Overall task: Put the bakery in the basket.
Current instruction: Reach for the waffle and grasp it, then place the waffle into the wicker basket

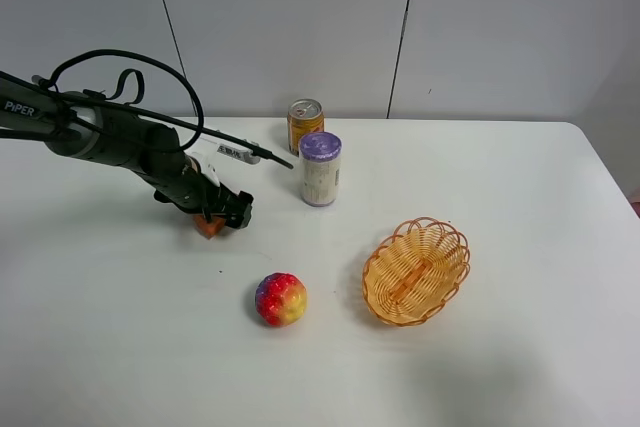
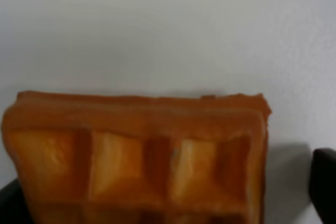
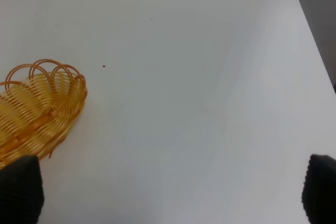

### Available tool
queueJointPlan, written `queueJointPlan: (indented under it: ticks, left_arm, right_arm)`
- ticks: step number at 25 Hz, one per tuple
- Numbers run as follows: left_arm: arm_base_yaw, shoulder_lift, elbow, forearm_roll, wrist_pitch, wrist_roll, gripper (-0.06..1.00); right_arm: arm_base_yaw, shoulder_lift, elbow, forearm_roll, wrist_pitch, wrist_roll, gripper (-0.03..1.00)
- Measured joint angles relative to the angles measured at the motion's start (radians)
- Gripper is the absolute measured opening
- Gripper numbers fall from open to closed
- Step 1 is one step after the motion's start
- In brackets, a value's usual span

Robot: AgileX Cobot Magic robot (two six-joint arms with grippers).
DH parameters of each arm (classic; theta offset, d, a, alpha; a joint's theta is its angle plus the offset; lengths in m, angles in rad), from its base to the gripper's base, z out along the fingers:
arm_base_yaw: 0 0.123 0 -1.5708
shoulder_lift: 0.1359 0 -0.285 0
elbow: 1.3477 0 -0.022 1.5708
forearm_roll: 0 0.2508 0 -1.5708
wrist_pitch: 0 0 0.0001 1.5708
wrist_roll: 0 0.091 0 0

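The bakery, an orange-brown waffle wedge (image 1: 208,226) with a square grid, lies on the white table at the left. My left gripper (image 1: 224,211) is down over it. In the left wrist view the waffle (image 2: 136,150) fills the lower part. It sits between the two dark fingertips of the left gripper (image 2: 168,198), with a gap at one side, so the jaws stand open around it. The wicker basket (image 1: 416,270) sits empty at the right of the middle. Its looped rim also shows in the right wrist view (image 3: 37,103). My right gripper (image 3: 168,192) is open and empty above the table beside the basket. The right arm is out of the exterior view.
An orange drink can (image 1: 305,125) and a white can with a purple lid (image 1: 320,169) stand at the back middle. A red-yellow bumpy round fruit (image 1: 281,299) lies between the waffle and the basket. The table's right edge (image 3: 315,40) is near the right gripper.
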State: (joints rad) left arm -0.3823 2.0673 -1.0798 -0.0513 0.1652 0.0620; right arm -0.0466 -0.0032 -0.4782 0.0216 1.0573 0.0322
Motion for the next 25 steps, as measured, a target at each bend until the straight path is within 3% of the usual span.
queueJointPlan:
  ticks: [2, 5, 13, 19, 25]
  left_arm:
    - [0.000, 0.000, 0.000, 0.000, -0.001, 0.000, 0.88]
    - [0.000, 0.000, 0.000, 0.000, -0.004, -0.003, 0.67]
    - [0.000, -0.031, 0.000, -0.001, 0.044, -0.004, 0.67]
    - [-0.007, -0.216, 0.000, -0.001, 0.058, -0.011, 0.67]
    - [-0.119, -0.435, 0.001, -0.001, 0.056, -0.015, 0.67]
  right_arm:
    - [0.000, 0.000, 0.000, 0.000, 0.000, 0.000, 0.99]
    - [0.000, 0.000, 0.000, 0.000, 0.000, 0.000, 0.99]
    - [0.000, 0.000, 0.000, 0.000, 0.000, 0.000, 0.99]
    - [0.000, 0.000, 0.000, 0.000, 0.000, 0.000, 0.99]
    - [0.000, 0.000, 0.000, 0.000, 0.000, 0.000, 0.99]
